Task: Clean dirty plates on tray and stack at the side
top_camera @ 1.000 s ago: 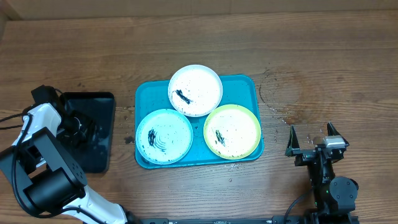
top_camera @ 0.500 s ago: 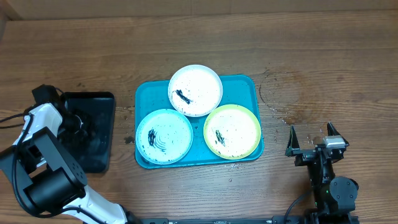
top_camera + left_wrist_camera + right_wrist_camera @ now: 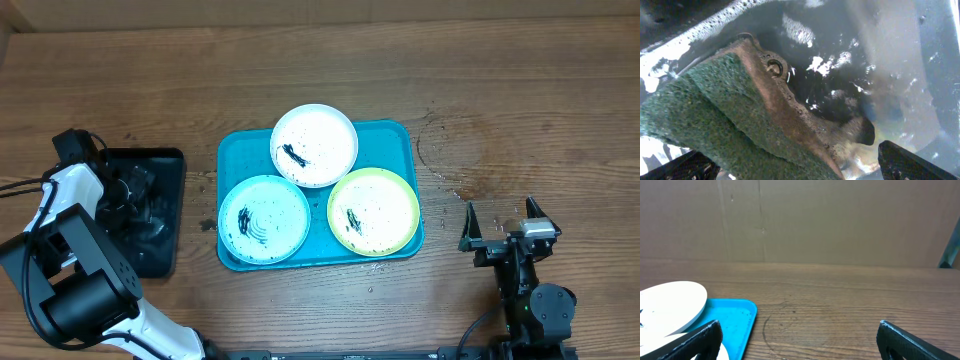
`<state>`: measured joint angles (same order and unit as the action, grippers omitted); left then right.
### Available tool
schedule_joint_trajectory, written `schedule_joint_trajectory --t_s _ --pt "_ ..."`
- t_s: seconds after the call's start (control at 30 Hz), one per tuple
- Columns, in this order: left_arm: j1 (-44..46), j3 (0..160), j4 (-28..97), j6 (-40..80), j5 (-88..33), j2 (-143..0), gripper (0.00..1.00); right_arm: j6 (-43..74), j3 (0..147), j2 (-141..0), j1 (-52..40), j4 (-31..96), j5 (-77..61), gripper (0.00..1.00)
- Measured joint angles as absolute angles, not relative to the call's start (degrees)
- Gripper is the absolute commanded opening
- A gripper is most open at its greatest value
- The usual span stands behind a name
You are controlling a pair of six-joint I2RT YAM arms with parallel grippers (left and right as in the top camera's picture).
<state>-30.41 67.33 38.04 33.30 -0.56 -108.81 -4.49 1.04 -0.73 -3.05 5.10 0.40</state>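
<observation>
Three dirty plates lie on the teal-blue tray (image 3: 400, 135): a white one (image 3: 314, 145) at the back, a pale-teal-rimmed one (image 3: 264, 218) front left, a yellow-green-rimmed one (image 3: 373, 211) front right. Each has black smudges. My left gripper (image 3: 135, 195) is down in the black tray (image 3: 165, 160) at the far left. Its jaws stand wide open (image 3: 792, 155) over a green and brown sponge (image 3: 715, 115) lying in soapy water, the right finger clear of it. My right gripper (image 3: 500, 222) is open and empty, right of the teal tray, whose edge (image 3: 735, 317) and white plate (image 3: 670, 305) show in its wrist view.
The black tray holds water with foam along its wall (image 3: 700, 30). A faint ring mark (image 3: 445, 150) shows on the wooden table right of the teal tray. A cardboard wall (image 3: 800, 220) stands behind the table.
My left gripper's jaws have spread wide in the black tray, and the arm has shifted slightly. The right arm and the plates have not moved.
</observation>
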Motion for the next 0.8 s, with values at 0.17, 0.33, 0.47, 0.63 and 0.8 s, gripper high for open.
schedule_joint_trajectory --t_s 0.17,0.33,0.47,0.63,0.8 --pt "-30.4 67.2 37.6 33.3 2.1 -109.0 1.0 -4.5 1.0 -0.7 -3.0 5.1 0.4 1.0" --pt "-30.5 67.1 37.6 33.5 4.4 -109.3 0.65 -4.5 1.0 -0.7 -3.0 5.1 0.4 1.0" --pt "-30.8 67.0 37.6 33.4 5.3 -109.4 0.29 -4.5 1.0 -0.7 -3.0 5.1 0.4 1.0" --pt "-31.2 67.0 37.6 33.5 4.5 -109.4 0.15 -4.5 1.0 -0.7 -3.0 5.2 0.4 1.0" --pt "-31.3 67.1 37.4 33.6 2.3 -109.4 0.04 -4.5 1.0 -0.8 -3.0 5.1 0.4 1.0"
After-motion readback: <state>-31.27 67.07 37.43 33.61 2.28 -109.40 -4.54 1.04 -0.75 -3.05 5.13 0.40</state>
